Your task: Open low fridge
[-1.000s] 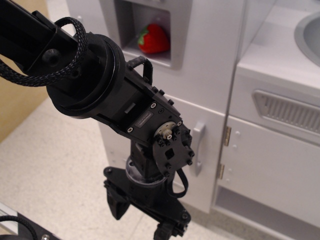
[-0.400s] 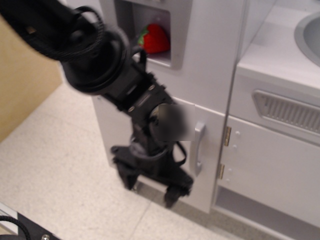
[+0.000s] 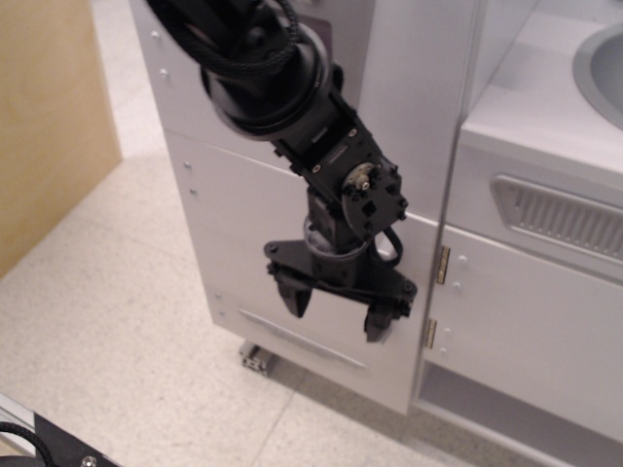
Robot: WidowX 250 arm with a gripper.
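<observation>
The low fridge [image 3: 243,219] is the white cabinet section in the middle of the view, and its large plain door is shut. Silver hinges [image 3: 444,265] sit on the left edge of the next cabinet's door, to the right. My black gripper [image 3: 336,309] hangs fingers-down just in front of the lower door, jaws open and empty. Its right fingertip [image 3: 378,323] is over the spot where the grey bar handle stands, so the handle is almost wholly hidden. Whether the finger touches the handle I cannot tell. The left fingertip [image 3: 294,298] is over the plain door face.
A wooden panel [image 3: 49,117] stands at the left. Right of the fridge is a white cabinet [image 3: 526,321] with a vent grille [image 3: 565,219] and a grey sink [image 3: 604,58] on top. Speckled floor [image 3: 117,321] lies in front. The arm hides the upper recess.
The arm has swung up and to the right, toward the fridge. The gripper moved from low over the floor to in front of the door handle. The strawberry recess is now covered.
</observation>
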